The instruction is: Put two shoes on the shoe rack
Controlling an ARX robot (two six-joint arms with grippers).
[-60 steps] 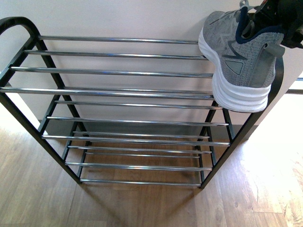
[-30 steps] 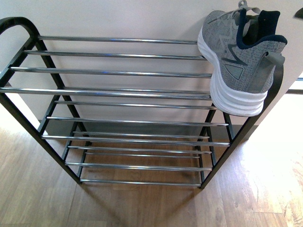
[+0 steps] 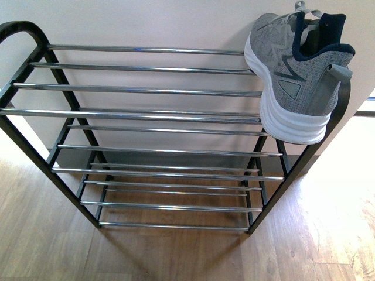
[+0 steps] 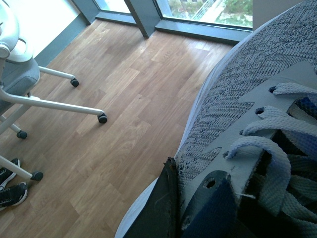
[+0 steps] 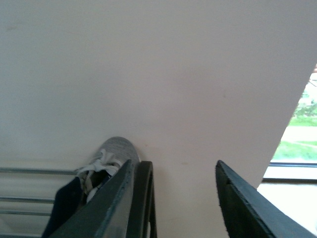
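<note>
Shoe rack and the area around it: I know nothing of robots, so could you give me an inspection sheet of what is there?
Surface: light wood-plank floor under the rack.
Job's things: black-framed shoe rack with chrome bars against a pale wall; grey knit sneaker with white sole on the top tier's right end, heel overhanging the front bar; second grey knit sneaker up above the floor.
Clutter: pair of black shoes on the floor.
Grippers: right gripper open, nothing between its fingers; left gripper against the second grey knit sneaker, apparently holding it.
Cables: nothing seen.
Surroundings: white-legged office chair on castors; windows.
</note>
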